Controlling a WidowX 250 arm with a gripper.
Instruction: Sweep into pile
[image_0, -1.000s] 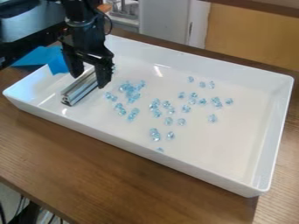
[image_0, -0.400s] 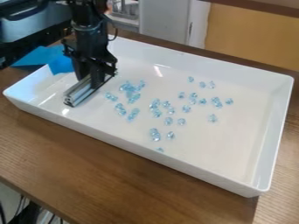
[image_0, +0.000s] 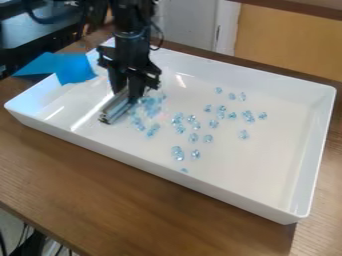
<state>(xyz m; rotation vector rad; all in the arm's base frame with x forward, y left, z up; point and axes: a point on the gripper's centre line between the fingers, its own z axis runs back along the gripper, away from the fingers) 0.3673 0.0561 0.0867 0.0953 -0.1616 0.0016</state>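
Bar of silvery metal (image_0: 115, 109) closes in on clear blue beads (image_0: 180, 129)

I've shut the black two-finger claw (image_0: 127, 95) on the bar and carried it across the white rectangular tray (image_0: 200, 186) to the nearest cluster, so I judge the sweep is starting. Those beads lie just beside the claw, contact hard to tell; the rest scatter toward the view's right, apart from it.
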